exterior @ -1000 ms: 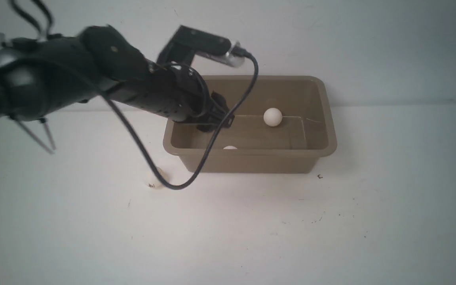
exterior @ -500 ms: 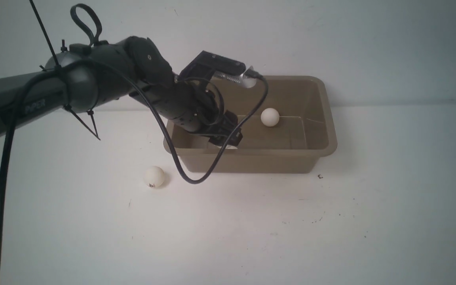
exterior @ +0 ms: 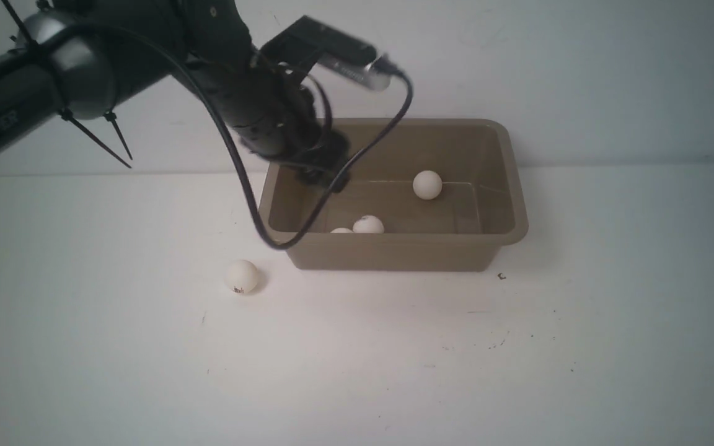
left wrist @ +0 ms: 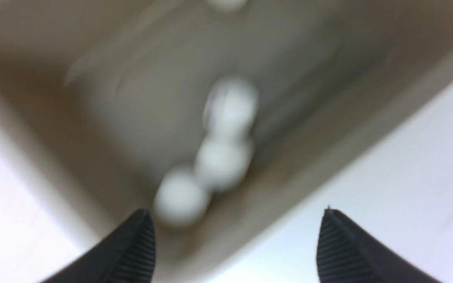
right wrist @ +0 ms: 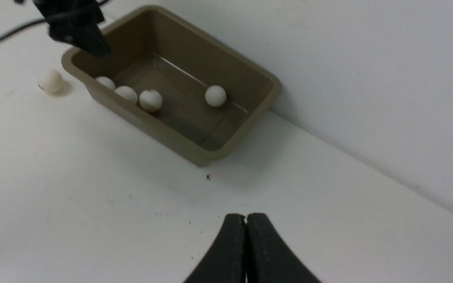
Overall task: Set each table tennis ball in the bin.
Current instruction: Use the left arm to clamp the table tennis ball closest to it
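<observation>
Five table tennis balls can be counted. Four lie in the single bin (exterior: 394, 254), at the upper middle of the front view. Of these, a lone ball (exterior: 427, 184) sits toward the far wall, and a row of three (right wrist: 126, 93) lies along the near wall, two of them peeking over the rim in the front view. The fifth ball (exterior: 242, 276) rests on the table (exterior: 394, 359) to the lower left of the bin, near it but apart. The left end effector (left wrist: 237, 217) hangs over the bin's left end, jaws spread wide, released and empty. The right end effector (right wrist: 246, 220), clenched on nothing, is over the table well apart from the bin.
</observation>
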Motion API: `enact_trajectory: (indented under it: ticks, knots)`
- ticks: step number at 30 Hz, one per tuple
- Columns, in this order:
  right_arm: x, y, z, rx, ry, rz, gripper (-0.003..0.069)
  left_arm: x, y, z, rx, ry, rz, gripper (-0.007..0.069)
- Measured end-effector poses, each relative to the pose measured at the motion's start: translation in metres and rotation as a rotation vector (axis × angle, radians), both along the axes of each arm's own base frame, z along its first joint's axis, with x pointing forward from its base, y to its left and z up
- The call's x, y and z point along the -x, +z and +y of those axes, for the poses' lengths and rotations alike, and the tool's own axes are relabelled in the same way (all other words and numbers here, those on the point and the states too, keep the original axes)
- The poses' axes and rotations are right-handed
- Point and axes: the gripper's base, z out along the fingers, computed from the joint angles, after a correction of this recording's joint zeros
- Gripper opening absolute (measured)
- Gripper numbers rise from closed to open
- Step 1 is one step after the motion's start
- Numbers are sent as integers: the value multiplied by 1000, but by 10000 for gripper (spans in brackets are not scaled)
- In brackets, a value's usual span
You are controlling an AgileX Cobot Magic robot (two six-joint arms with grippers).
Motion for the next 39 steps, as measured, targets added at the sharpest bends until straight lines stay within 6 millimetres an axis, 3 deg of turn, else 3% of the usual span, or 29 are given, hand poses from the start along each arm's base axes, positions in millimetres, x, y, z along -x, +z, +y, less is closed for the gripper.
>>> enact_trajectory:
  ticks: [4,8,16,24,27,31,39]
  knots:
    - [27,-14,-18,-28,-65,-53,-15,8,-5,16,-166,63,101,442]
    - [47,-23,-32,-67,-115,-100,-15,12,-4,22,-209,81,130,436]
    - [57,-26,-39,-82,-146,-114,-15,19,-3,30,-203,97,152,436]
    - [57,-26,-40,-79,-153,-116,-15,54,-41,77,-135,198,144,436]
    - [57,-26,-40,-80,-153,-116,-15,63,-53,85,-74,220,105,436]
    - [58,-26,-39,-90,-146,-111,-15,63,-72,81,6,191,51,436]
    - [59,-27,-35,-123,-117,-92,-15,43,-107,72,74,167,10,436]
